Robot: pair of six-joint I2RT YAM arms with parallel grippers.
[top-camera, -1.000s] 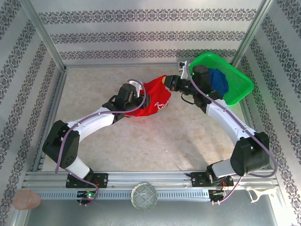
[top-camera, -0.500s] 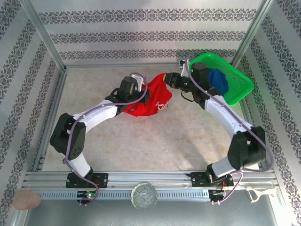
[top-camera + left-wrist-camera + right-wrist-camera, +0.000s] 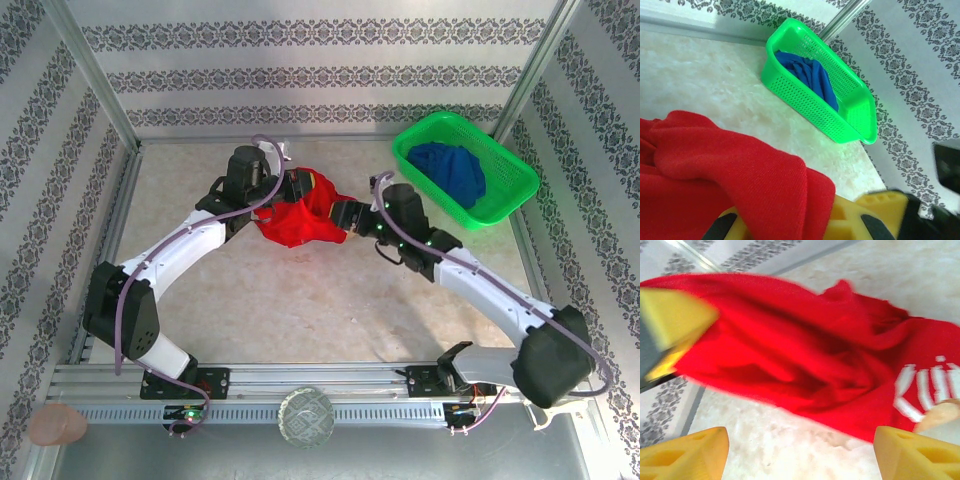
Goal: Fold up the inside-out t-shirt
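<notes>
The inside-out t-shirt [image 3: 298, 215] hung as a red bunch over the far middle of the table [image 3: 330, 300], held by the left claw alone. The left claw [image 3: 291, 188] was clamped shut on the shirt's far-left upper part; in the left wrist view the red cloth draped over and between its yellow fingers [image 3: 867, 220]. The right claw [image 3: 344, 217] sat just at the shirt's right edge with its jaws spread wide and nothing between them. Its own view showed both yellow fingers [image 3: 687, 455] well apart at the bottom, with the shirt spread ahead of them.

From the right claw, then, the shirt hung directly ahead, to the left in the scene. The cloth's long axis ran across that claw's line of reach, roughly left to right, sagging from the left claw's hold. The white print [image 3: 920, 385] showed at the shirt's right end, nearest the right claw's right finger. Whether the lower hem rested on the table or hung just clear of it could not be told for certain.

The right claw was plainly the freer and nearer one for the next pinch. In my judgement it needed a fresh edge on the right side, so that the two claws could pull the shirt out flat.

The green basket [image 3: 510, 185] with the dark blue garment [image 3: 450, 170] stood apart at the far right, out of the way.
</notes>
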